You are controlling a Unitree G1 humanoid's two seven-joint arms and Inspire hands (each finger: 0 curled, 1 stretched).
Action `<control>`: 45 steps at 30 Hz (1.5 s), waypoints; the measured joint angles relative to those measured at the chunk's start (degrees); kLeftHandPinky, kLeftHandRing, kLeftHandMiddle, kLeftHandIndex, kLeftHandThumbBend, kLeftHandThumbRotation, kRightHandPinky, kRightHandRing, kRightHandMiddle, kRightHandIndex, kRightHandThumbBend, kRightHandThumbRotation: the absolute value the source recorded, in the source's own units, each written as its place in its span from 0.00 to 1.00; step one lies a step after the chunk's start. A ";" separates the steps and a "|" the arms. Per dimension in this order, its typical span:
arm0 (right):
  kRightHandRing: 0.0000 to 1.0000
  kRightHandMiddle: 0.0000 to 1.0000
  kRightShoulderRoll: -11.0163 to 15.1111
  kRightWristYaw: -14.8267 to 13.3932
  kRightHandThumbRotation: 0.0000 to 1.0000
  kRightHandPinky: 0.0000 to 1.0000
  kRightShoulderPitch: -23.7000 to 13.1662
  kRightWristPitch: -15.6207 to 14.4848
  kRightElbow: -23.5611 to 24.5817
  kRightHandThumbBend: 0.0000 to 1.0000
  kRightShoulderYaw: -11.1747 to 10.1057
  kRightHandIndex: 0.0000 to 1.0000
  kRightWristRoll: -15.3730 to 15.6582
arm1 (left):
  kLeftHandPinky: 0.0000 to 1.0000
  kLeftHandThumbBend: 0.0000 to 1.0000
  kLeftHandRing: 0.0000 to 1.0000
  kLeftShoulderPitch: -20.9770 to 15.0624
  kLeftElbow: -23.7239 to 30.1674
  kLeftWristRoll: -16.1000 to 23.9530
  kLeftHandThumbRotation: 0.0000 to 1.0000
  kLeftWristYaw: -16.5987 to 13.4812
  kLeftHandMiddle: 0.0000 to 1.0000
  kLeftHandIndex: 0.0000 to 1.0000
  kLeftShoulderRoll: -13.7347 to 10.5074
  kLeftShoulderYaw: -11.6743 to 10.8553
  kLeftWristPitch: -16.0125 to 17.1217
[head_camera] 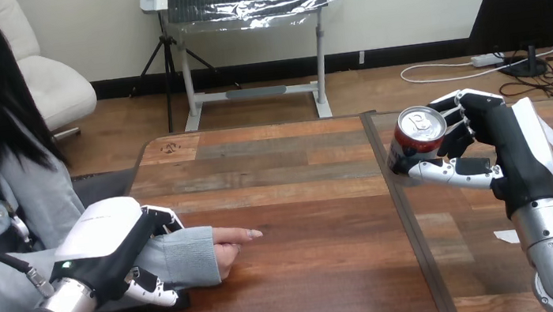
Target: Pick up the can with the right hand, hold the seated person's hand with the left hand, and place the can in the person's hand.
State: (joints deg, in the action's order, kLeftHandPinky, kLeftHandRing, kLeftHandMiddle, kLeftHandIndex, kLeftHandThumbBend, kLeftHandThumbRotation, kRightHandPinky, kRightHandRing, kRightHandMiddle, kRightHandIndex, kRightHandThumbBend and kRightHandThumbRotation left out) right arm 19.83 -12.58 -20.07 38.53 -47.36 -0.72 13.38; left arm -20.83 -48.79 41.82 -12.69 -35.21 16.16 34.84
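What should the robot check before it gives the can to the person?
1. Right hand grips the can: ok, fingers and thumb curl round it.
2. Left hand holds the person's forearm: ok, curled round the sleeve.
3. Person's hand open for the can: not ok, it lies curled on the table.
4. Can above the person's hand: not ok, it is far to the right.
5. Can lifted off the table: cannot tell.

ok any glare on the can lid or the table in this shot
head view: the silver lid of the red metal can in the right hand catches a bright highlight; the brown wooden table shows a soft sheen, no hard glare; the white shell of the left hand is brightly lit.
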 measured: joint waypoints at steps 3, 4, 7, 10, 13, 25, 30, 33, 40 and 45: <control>0.38 0.45 -0.02 0.54 0.00 0.32 0.09 -0.07 0.24 0.73 0.00 0.53 -0.15 | 0.38 1.00 0.44 0.01 -0.01 0.00 0.00 -0.40 0.48 0.51 -0.03 0.05 0.37; 0.38 0.45 -0.03 0.74 0.00 0.33 0.13 -0.11 0.32 0.73 0.00 0.53 -0.23 | 0.38 1.00 0.43 0.02 -0.02 0.00 0.00 -0.53 0.48 0.51 -0.03 0.05 0.48; 0.38 0.45 -0.09 1.23 0.00 0.33 0.26 -0.41 0.68 0.73 0.00 0.53 -0.34 | 0.37 1.00 0.42 0.05 -0.05 0.00 0.00 -0.94 0.47 0.50 -0.04 0.06 0.75; 0.38 0.45 -0.20 1.54 0.00 0.33 0.42 -0.60 0.97 0.73 0.00 0.53 -0.36 | 0.35 1.00 0.40 0.10 -0.12 0.00 0.00 -1.48 0.45 0.48 -0.04 0.07 1.08; 0.38 0.45 -0.32 1.65 0.00 0.33 0.55 -0.62 1.04 0.73 0.02 0.53 -0.31 | 0.33 1.00 0.38 0.15 -0.27 0.00 0.00 -2.19 0.43 0.47 -0.05 0.07 1.65; 0.39 0.46 -0.60 2.31 0.00 0.34 0.62 -0.22 1.03 0.74 0.09 0.53 -0.19 | 0.28 1.00 0.32 0.41 -0.72 0.56 0.00 -4.97 0.39 0.42 -0.22 0.40 3.29; 0.39 0.46 -0.72 2.45 0.00 0.34 0.62 0.45 0.93 0.74 0.10 0.53 -0.06 | 0.28 1.00 0.32 0.65 -0.72 0.55 0.00 -4.99 0.39 0.42 -0.31 0.40 3.71; 0.39 0.46 -0.83 2.56 0.00 0.34 0.62 0.85 0.81 0.74 0.11 0.53 -0.04 | 0.28 1.00 0.32 0.78 -0.70 0.53 0.00 -4.99 0.38 0.41 -0.34 0.40 3.88; 0.39 0.46 -1.35 2.82 0.00 0.34 0.61 1.71 0.16 0.74 0.13 0.53 -0.03 | 0.28 1.00 0.32 1.42 -0.18 0.33 0.00 -4.98 0.38 0.41 -0.48 0.39 3.92; 0.39 0.46 -1.75 3.32 0.00 0.34 0.60 1.92 -0.70 0.73 0.18 0.53 -0.03 | 0.28 1.00 0.33 2.08 0.57 0.25 0.00 -4.94 0.38 0.41 -0.61 0.39 3.92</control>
State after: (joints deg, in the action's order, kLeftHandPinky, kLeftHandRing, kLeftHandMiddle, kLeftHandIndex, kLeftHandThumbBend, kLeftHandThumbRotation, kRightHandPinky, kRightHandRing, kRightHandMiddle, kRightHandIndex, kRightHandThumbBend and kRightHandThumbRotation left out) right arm 18.08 -9.26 -19.47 40.45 -48.06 -0.55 13.35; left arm -18.75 -48.22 42.06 -17.63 -35.82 16.55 38.76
